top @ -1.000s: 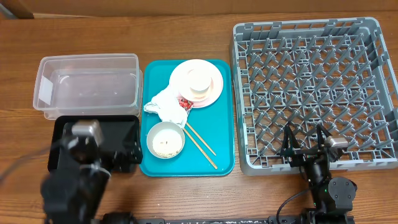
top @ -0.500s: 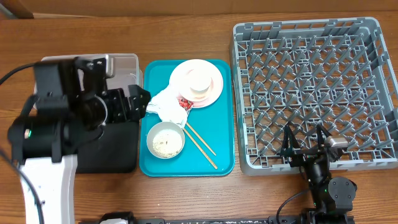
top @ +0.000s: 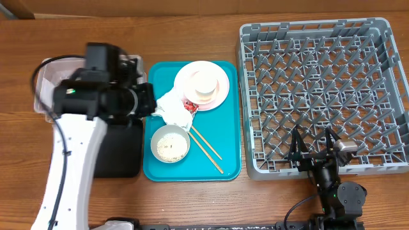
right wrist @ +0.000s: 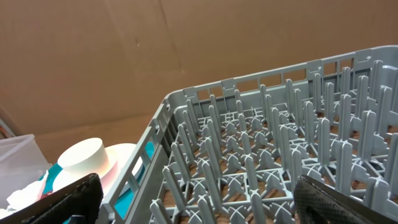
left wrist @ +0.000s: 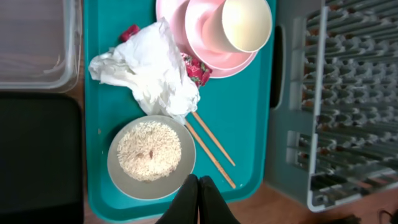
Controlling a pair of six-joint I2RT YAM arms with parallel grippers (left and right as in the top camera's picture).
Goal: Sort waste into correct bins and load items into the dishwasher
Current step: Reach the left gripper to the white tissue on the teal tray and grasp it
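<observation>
A crumpled white napkin (top: 171, 107) (left wrist: 152, 68), a red wrapper (top: 190, 106) (left wrist: 198, 70), a bowl of rice (top: 170, 144) (left wrist: 149, 155), two chopsticks (top: 206, 147) (left wrist: 211, 146) and a pink plate (top: 220, 80) (left wrist: 199, 43) bearing a white cup (top: 204, 85) (left wrist: 247, 23) lie on the teal tray. My left gripper (top: 148, 101) (left wrist: 198, 182) is shut and empty, hanging high by the tray's left edge. The right gripper (top: 313, 148) (right wrist: 196, 186) stands open at the near edge of the grey dish rack (top: 319, 96) (right wrist: 261, 149).
The teal tray (top: 227, 147) (left wrist: 249, 124) lies between the rack and two bins on the left: a clear tub (top: 48, 83) (left wrist: 37, 43) at the back and a black tray (top: 121, 150) (left wrist: 37, 155) in front. My left arm covers parts of both.
The left arm has swung from the near left up and over the bins to the teal tray's left edge. Its gripper has gone from open to shut. The right arm has not moved.
</observation>
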